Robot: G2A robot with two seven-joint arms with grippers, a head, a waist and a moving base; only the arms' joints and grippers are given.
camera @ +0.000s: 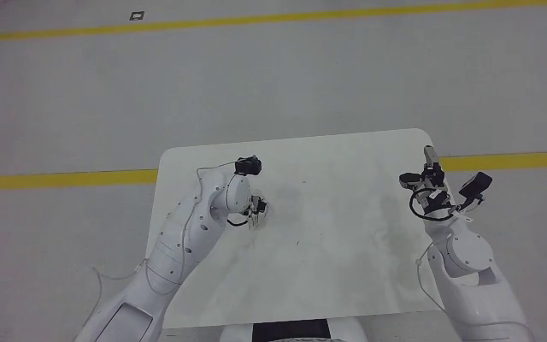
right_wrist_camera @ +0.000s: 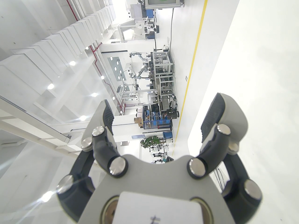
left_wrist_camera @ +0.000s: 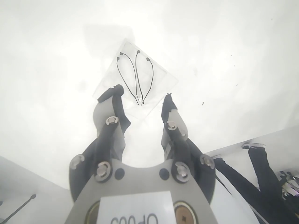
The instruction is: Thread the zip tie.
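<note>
"Left gripper (left_wrist_camera: 143, 93): fingers spread, nothing between them, hanging over the near corner of the clear tray (left_wrist_camera: 164, 76) on the table (left_wrist_camera: 222, 47). Log that," I say.

"Logged. Zip ties?"

"Four black zip ties (left_wrist_camera: 136, 75) lying in the tray, heads apart at the far side, tails bunched to a point just ahead of the fingertips. None lifted."

"Risk, then?"

"Judgement only: the tails cross where the pinch would land. Closing there could take two or three at once. It could also take none, since they lie flat and thin. The tray looks light, so a finger pad catching its edge may skid or tip it and scatter the lot."

"And the other arm?"

"Right gripper (right_wrist_camera: 162, 103) also spread and empty, held at the table's right edge, well apart from the tray, aimed out at the room. Threading needs both ends controlled. With a loose grip on a springy strap, the tail may swing off line before the right side can meet it. Head orientation can't be read from here."
</note>
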